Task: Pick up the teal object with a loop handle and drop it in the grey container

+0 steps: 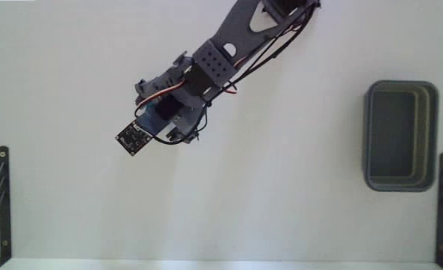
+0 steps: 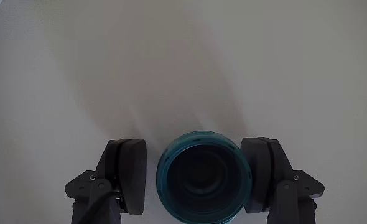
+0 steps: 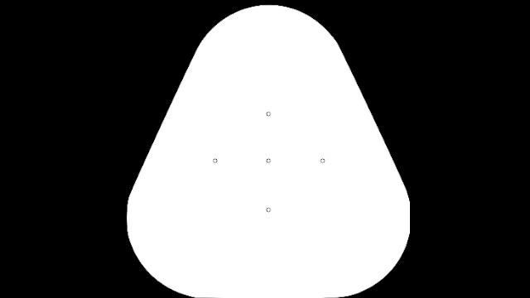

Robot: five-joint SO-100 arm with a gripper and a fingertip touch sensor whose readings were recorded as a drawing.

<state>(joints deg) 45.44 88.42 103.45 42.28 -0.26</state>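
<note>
The teal object (image 2: 203,177) is a round cup with a dark hollow centre, seen from above in the wrist view; its loop handle is hidden. It sits between the two fingers of my gripper (image 2: 195,142), which is open around it. A narrow gap shows beside the left finger (image 2: 126,174), while the right finger (image 2: 264,171) lies at the cup's edge. In the fixed view only a sliver of the teal object (image 1: 161,112) shows under my gripper (image 1: 165,120), left of the table's middle. The grey container (image 1: 400,135) stands far off at the right edge.
The white table (image 1: 281,195) is bare between the arm and the bin. Black metal brackets (image 1: 2,199) stand at the front left and front right corners. The arm (image 1: 236,45) reaches in from the top of the fixed view.
</note>
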